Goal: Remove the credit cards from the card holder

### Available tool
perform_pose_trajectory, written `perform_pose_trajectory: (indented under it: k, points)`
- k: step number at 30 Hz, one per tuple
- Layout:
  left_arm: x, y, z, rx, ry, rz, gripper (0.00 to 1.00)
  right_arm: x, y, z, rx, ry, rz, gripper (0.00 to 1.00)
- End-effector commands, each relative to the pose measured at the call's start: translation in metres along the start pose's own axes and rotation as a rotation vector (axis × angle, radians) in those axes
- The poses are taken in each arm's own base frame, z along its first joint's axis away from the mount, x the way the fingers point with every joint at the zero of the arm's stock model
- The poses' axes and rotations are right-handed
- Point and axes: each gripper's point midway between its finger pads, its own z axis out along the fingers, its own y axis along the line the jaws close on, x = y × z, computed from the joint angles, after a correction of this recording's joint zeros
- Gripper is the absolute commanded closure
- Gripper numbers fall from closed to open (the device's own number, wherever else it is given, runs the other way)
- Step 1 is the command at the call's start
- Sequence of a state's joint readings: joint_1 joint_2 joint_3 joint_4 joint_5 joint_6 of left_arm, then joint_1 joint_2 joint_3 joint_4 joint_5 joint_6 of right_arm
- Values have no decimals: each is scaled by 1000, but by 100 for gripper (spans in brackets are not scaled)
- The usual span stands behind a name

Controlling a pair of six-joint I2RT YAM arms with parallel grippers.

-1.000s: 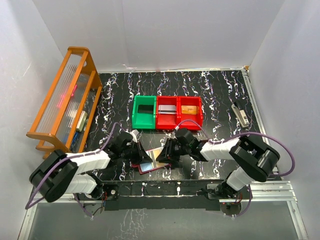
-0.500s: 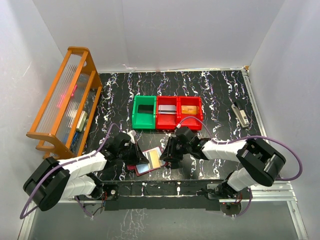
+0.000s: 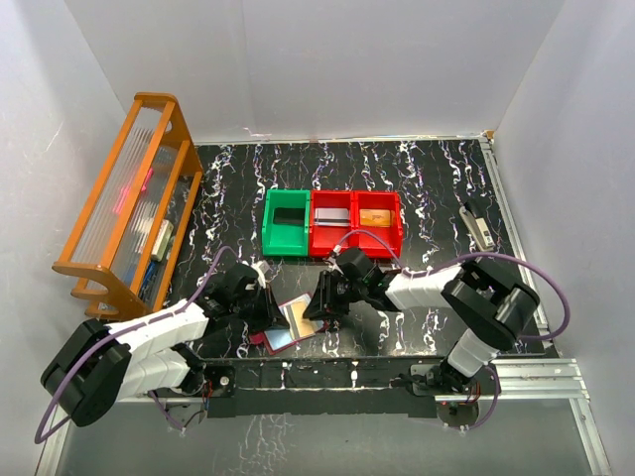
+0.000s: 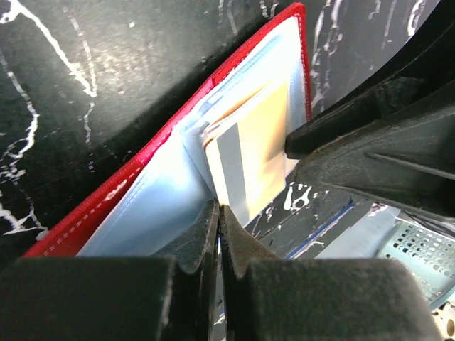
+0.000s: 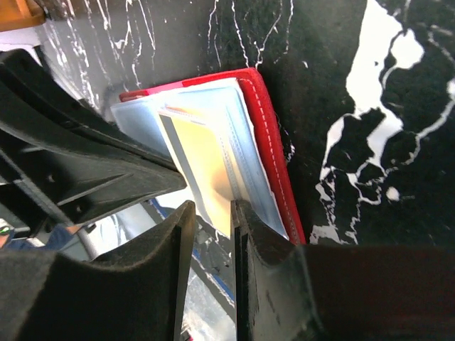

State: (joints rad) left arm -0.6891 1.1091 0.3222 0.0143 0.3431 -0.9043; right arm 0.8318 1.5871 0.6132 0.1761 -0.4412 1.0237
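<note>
- Top external view: the card holder (image 3: pixel 278 339) sits at the near edge of the table (image 3: pixel 427 178), between the left gripper (image 3: pixel 266 309) and the right gripper (image 3: pixel 319 303). Both arms crowd over it, so we see only a red corner, a pale sleeve and a tan patch.
- From up here we cannot judge either claw, nor whether the holder lies flat or tilted.
- The holder is open, and its long axis runs on a diagonal from near-left to far-right.
- In the left wrist view, the holder's red stitched edge climbs from lower left to upper right, with the clear sleeves (image 4: pixel 153 202) fanned inside it.
- A credit card (image 4: pixel 252 153) lies across that line. A grey stripe runs down its left long edge, and its upper end is tucked under a sleeve.
- The left gripper's fingers are pressed together, their tips at the lower edge of the sleeves. That edge is hidden behind them.
- Only this view shows a black finger of the right gripper touching the card's right edge.
- In the right wrist view, the jaws stand a narrow gap apart and the card's lower corner reaches into the gap. We cannot tell whether they clamp it.
- Only the top view shows the green bin (image 3: pixel 268 223) and red bins (image 3: pixel 354 223) farther back, well apart from the holder; it also shows the wooden rack (image 3: pixel 109 218) at the left.
</note>
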Motion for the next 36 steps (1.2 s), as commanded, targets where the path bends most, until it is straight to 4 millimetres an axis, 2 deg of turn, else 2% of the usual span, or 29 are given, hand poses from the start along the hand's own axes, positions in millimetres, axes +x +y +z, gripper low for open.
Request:
perform_pose_trajectory:
  k: [1, 4, 6, 11, 16, 21, 25, 29, 34, 36]
  points:
    - [-3, -6, -5, 8, 0, 16, 100, -5, 2, 13, -10, 0, 5, 75]
    - [-2, -3, -7, -3, -7, 10, 100, -7, -22, 13, 98, -38, 38, 75]
    - [-2, -1, -8, -6, -21, 2, 100, -6, -28, 11, 115, -42, 49, 75]
    - [1, 5, -5, 14, -44, -69, 100, 2, -31, 15, 104, -2, 54, 78]
    - [0, 3, 1, 48, -60, -142, 84, 10, -26, 14, 47, 23, 54, 78]
    - [-1, 2, 5, 66, -64, -163, 76, 20, -21, 17, 25, 58, 44, 79]
    - [-1, 0, 7, 78, -60, -173, 82, 30, -11, 23, -10, 88, 35, 80]
    - [-1, 0, 7, 77, -62, -172, 100, 34, -11, 28, -1, 96, 46, 81]
    - [-1, 1, 3, 57, -65, -150, 100, 30, -39, 27, 137, 51, 82, 81]
    - [-2, 3, 2, 51, -73, -139, 100, 28, -38, 24, 133, 39, 79, 80]
